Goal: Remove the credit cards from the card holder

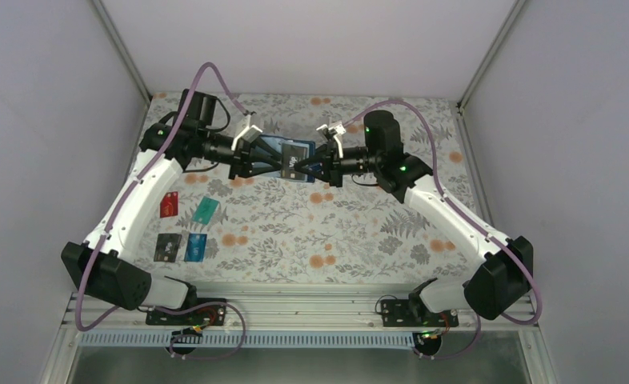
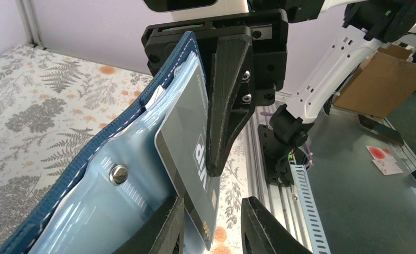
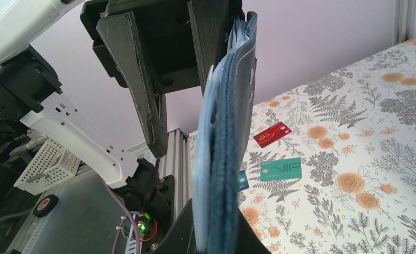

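The right gripper (image 3: 214,228) clamps the navy booklet-like card holder (image 2: 89,211) on edge, as a brace. The left gripper (image 2: 214,205), narrowly parted, straddles the dark grey plastic card (image 2: 187,137) jutting from it, likely for pulling

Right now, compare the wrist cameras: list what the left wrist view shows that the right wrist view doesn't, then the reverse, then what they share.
Left wrist only: the pale blue inner pockets of the card holder, a snap stud, and a dark VIP card poking from a pocket, its corner between the open left end effector fingers.
Right wrist only: the navy outer cover edge-on, plus a red card, a teal card and a partly hidden blue card lying on the table.
Both: the holder upright, clamped by the right end effector.
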